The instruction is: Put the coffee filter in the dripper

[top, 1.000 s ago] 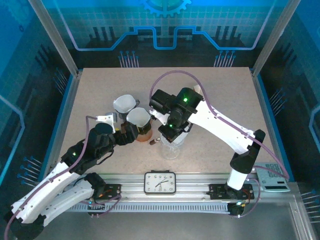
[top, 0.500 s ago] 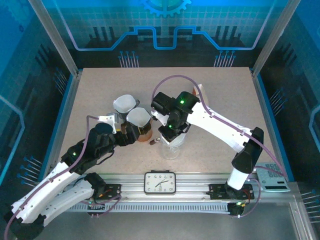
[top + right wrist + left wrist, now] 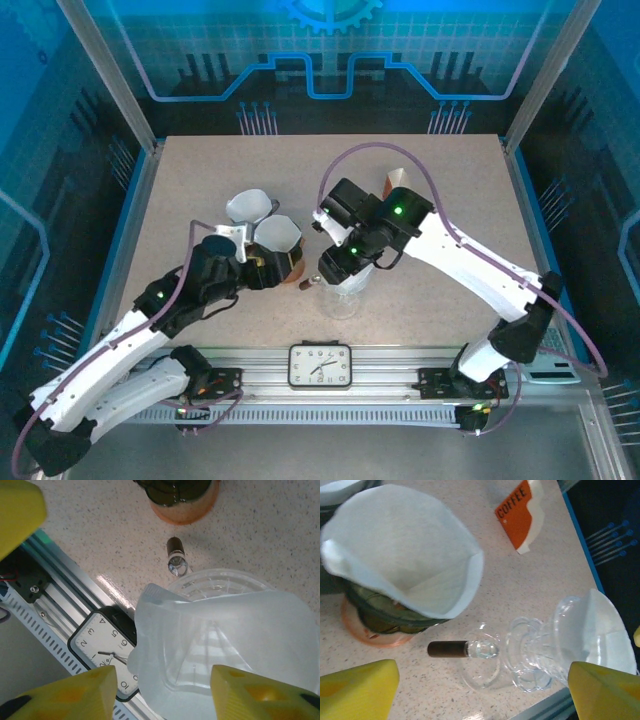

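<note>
The paper filter [image 3: 225, 630] sits in the glass dripper [image 3: 220, 577] — right tool [image 3: 165, 692] spread either side of it; left tool [image 3: 480, 690] spread wide above the worktop [image 3: 470, 510].

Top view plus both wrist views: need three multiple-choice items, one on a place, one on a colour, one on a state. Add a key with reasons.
1. Where is the clock relative to the glass dripper?
A) on its near side, toward the bottom of the top view
B) on its far side, by the back wall
C) on its left, touching it

2. What colour is the coffee packet?
A) blue
B) orange and white
C) green

3. What state is the white filter nearest the clock in?
A) lying flat on the tabletop
B) tucked under the clock
C) sitting open inside the glass dripper

Key:
1 A, the top view shows the clock just below the dripper.
2 B, the left wrist view shows an orange face with a white edge.
3 C, the right wrist view shows it lining the glass cone.
</note>
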Robot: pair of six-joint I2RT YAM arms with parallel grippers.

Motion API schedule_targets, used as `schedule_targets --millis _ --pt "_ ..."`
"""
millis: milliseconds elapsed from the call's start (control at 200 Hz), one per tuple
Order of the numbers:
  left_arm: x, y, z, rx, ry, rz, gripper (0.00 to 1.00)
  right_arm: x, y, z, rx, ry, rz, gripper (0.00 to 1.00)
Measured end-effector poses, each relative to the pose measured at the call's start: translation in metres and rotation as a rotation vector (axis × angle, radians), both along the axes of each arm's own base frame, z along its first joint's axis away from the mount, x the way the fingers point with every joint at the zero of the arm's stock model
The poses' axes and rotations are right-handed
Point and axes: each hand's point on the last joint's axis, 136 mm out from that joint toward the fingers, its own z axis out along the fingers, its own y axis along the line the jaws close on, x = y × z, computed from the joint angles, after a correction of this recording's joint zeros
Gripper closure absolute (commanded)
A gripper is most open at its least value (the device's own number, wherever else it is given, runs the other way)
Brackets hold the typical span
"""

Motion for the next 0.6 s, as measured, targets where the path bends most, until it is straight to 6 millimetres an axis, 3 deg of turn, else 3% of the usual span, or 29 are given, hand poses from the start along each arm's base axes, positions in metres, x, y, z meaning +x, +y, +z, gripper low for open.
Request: schedule_targets --millis 210,390,600 --pt "0.006 -0.034 0.01 -0.033 0.048 -0.113 0.3 0.0 -0.017 0.006 0.03 -0.062 -0.054 0.43" --pt "0.0 -0.068 0.008 0.013 0.075 -0.227 0.42 0.012 -0.05 0.008 0.02 -0.148 -0.171 0.44" --pt "-0.008 -0.089 0.005 0.06 0.087 -0.306 0.58 0.019 -0.074 0.005 0.018 -0.194 -0.25 0.45"
